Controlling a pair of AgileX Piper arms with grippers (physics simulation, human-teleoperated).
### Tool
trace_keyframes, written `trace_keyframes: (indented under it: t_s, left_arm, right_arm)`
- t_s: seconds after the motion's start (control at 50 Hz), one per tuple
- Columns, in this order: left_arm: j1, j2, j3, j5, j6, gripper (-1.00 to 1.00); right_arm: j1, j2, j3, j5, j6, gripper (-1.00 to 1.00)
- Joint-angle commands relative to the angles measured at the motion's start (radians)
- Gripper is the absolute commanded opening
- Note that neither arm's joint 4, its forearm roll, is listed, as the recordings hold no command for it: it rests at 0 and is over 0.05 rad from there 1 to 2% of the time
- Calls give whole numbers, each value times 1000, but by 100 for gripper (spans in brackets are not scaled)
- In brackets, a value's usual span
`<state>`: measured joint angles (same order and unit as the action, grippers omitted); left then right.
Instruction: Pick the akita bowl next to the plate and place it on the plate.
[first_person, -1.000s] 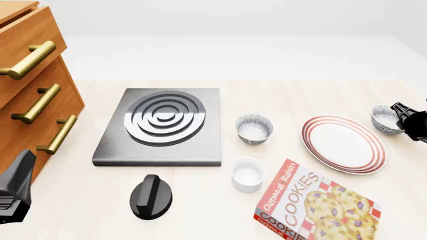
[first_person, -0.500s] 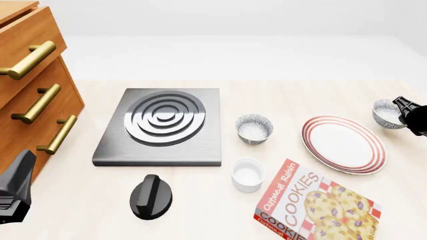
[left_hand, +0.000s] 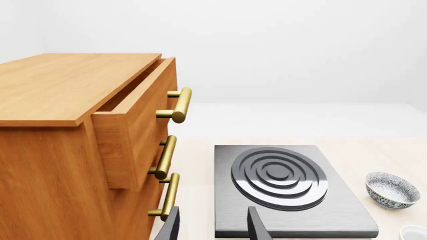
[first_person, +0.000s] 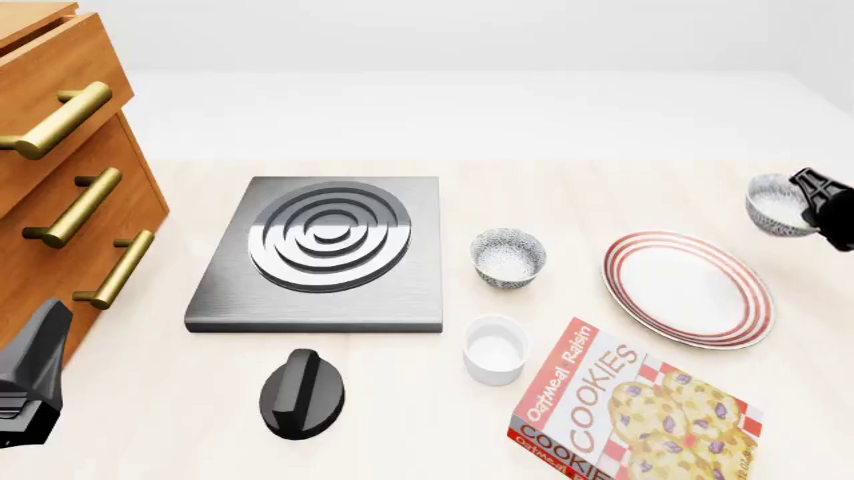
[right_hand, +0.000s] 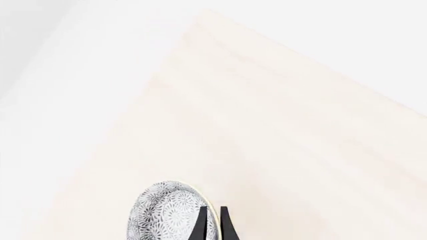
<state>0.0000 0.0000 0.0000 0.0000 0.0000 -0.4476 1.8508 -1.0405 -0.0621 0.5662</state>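
Front view: right gripper pinching akita bowl rim, lifted beside plate; left gripper spread, holding nothing.

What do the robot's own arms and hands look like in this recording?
Both are black, with no markings or cables showing. The left hand ends in two thin, flat, dark blades; in the front view it is a glossy angular wedge. The right hand has two narrow black fingers and shows as a faceted black block at the edge.
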Motion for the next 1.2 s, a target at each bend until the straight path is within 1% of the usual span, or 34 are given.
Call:
trace_keyframes:
  t_s: [0.02, 0.42, 0.72, 0.94, 1.2]
  left_arm:
    - [0, 0, 0, 0, 0, 100]
    - [0, 0, 0, 0, 0, 100]
    - [0, 0, 0, 0, 0, 100]
    - [0, 0, 0, 0, 0, 100]
    - [0, 0, 0, 0, 0, 100]
  right_arm:
    - [22, -74, 35, 5, 8, -100]
    - [73, -191, 124, 6, 1, -100]
    - [100, -245, 162, 11, -11, -100]
    - [121, -317, 237, -1, -20, -100]
    - [134, -351, 282, -12, -25, -100]
